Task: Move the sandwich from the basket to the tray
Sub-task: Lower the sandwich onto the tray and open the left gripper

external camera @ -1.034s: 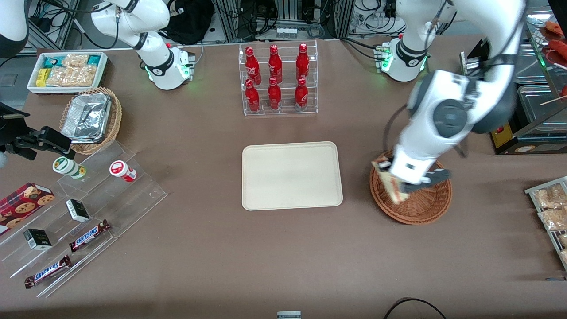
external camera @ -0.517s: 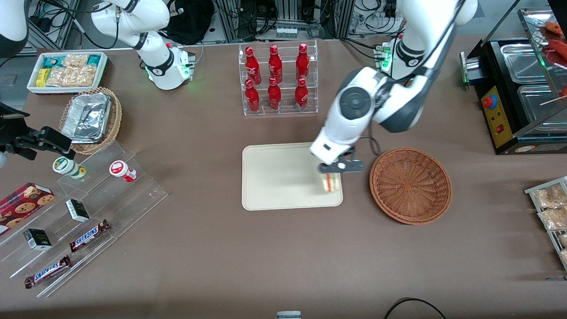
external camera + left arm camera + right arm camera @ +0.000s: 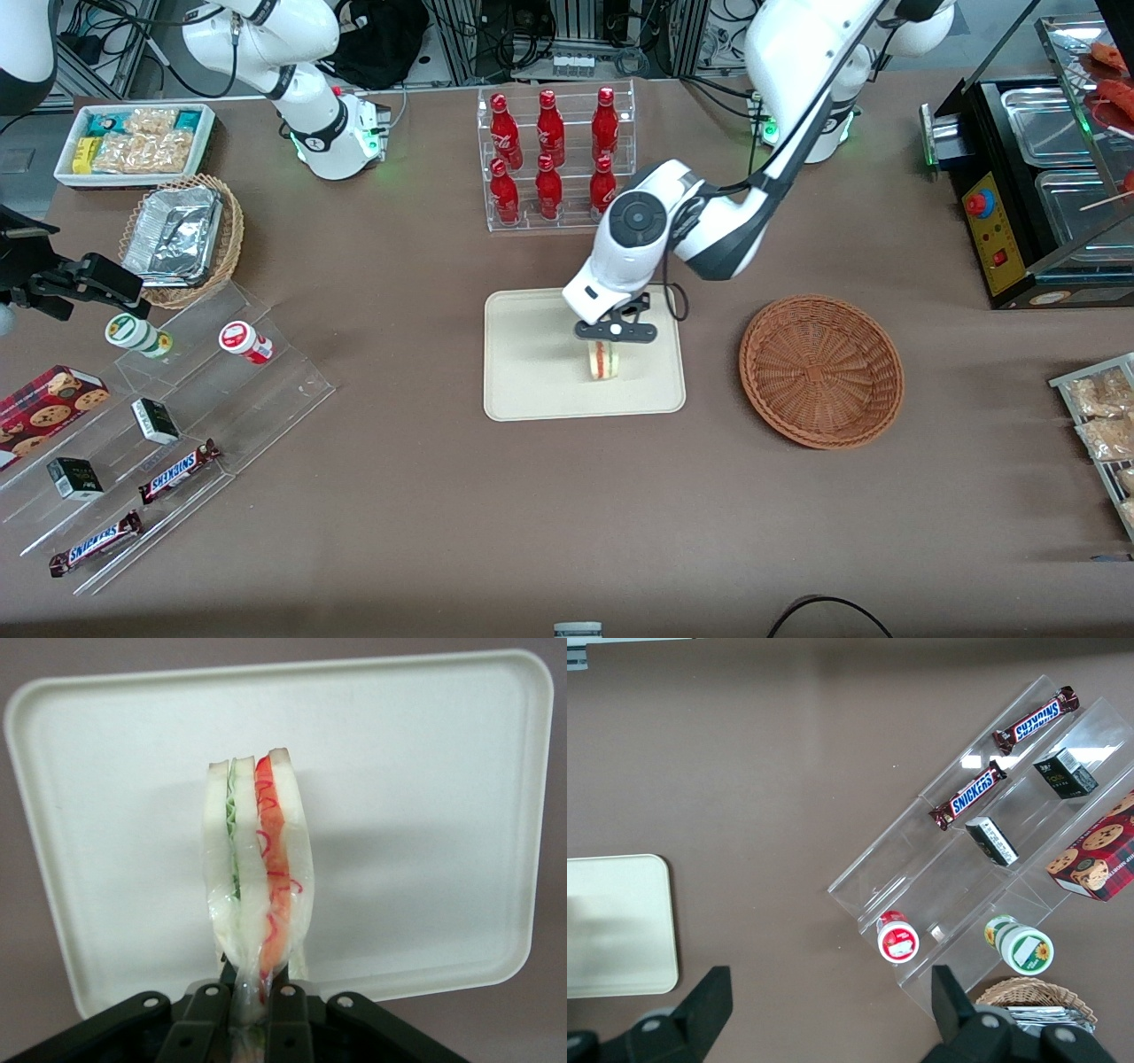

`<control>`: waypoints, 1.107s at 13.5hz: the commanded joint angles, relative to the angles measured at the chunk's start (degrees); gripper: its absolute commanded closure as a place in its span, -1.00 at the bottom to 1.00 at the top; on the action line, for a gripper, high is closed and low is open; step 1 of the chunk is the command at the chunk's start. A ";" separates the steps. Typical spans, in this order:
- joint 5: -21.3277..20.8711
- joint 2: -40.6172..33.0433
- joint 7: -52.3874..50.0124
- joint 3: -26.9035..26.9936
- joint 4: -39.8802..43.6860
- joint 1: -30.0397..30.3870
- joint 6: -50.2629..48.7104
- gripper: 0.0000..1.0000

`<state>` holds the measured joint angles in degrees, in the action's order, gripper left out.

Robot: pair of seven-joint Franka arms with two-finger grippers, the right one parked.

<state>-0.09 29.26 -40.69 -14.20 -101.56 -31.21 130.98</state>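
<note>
Front view shows my gripper (image 3: pixel 608 347) over the tray (image 3: pixel 532 390), toward the end of it that lies nearer the basket (image 3: pixel 821 370). From there I see the sandwich (image 3: pixel 603 360) only as a small pale block with a red stripe hanging under my black fingers; whether it touches the tray surface, that view does not settle. The basket sits well apart from the tray, off to one side, with nothing visible in it. The rack of red bottles (image 3: pixel 555 158) stands farther from the front camera than the tray.

My wrist view gives what the front one cannot. My fingers (image 3: pixel 285 1020) are clamped on the narrow end of the sandwich (image 3: pixel 255 877), pinching its clear wrap, and the wedge stands edge-on, with the green layer on one side, the red-orange layer on the other and white bread between and outside. The tray (image 3: pixel 425 815) fills the background, and the sandwich casts a soft shadow on it.

Right wrist view shows just a corner of the tray (image 3: pixel 620 921), with no sandwich in it.
</note>
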 commanded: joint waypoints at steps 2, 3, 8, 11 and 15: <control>0.18 2.55 -1.24 0.49 1.36 -3.06 1.20 0.79; 0.00 3.00 -1.50 0.49 1.10 -3.07 2.25 0.79; -0.09 4.49 -3.61 0.49 1.71 -3.68 2.70 0.73; 0.00 4.49 -5.27 0.58 1.80 -3.68 2.70 -0.65; -0.09 3.45 -5.63 0.67 2.95 -3.51 2.26 -0.99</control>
<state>-0.09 33.22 -44.78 -14.21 -99.59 -33.97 133.47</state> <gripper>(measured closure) 0.480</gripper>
